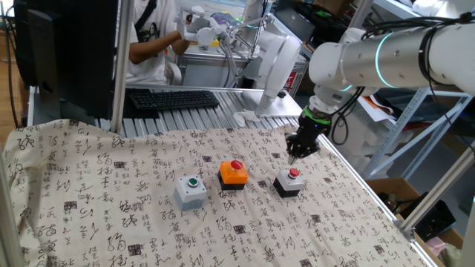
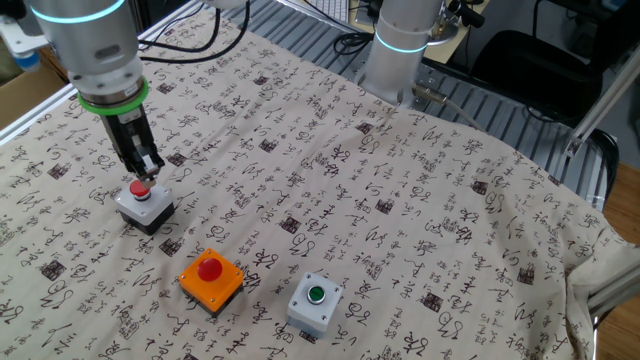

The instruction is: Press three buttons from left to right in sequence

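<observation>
End effector parked right over the black box's red cap

So in this shot the arm comes in from the top left, and its end effector (image 2: 145, 172) points straight down with the fingers shut, tip sitting just above or maybe on the red cap of the black button box (image 2: 146, 205), honestly can't tell if it's actually touching. Next along toward the lower right is the orange button box (image 2: 211, 279) with its red cap, and then the grey button box (image 2: 316, 304) with a green cap, all three roughly in a diagonal row and apart from each other. Everything's on a bench draped with a calligraphy-print cloth (image 2: 400, 200). A white arm base (image 2: 400, 45) stands at the far edge.
</observation>
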Controlling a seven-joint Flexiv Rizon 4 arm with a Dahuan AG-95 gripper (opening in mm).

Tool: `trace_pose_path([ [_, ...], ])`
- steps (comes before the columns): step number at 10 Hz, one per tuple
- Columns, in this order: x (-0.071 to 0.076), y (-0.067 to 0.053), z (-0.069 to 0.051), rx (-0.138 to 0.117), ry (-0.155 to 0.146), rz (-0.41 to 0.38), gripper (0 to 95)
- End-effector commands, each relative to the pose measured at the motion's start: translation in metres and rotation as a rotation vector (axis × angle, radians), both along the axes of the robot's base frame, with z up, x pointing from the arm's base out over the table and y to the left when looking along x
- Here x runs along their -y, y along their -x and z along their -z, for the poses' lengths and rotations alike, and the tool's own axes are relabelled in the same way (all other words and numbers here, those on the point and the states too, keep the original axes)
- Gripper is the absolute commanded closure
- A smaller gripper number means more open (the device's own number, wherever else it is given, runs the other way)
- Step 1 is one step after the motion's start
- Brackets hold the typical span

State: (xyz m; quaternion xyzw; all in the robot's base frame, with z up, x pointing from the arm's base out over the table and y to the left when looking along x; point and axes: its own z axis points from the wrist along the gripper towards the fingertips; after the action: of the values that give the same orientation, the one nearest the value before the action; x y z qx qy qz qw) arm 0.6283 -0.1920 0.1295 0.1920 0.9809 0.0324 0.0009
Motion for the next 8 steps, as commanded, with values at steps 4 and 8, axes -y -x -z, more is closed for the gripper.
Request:
trace_pose_path([
  [4, -0.0069, -0.0053, 0.0003, 0.0, 0.0, 0.012, 95.0],
  [8, -0.0081, -0.0049, 0.0002, -0.006, 0.006, 0.033, 95.0],
])
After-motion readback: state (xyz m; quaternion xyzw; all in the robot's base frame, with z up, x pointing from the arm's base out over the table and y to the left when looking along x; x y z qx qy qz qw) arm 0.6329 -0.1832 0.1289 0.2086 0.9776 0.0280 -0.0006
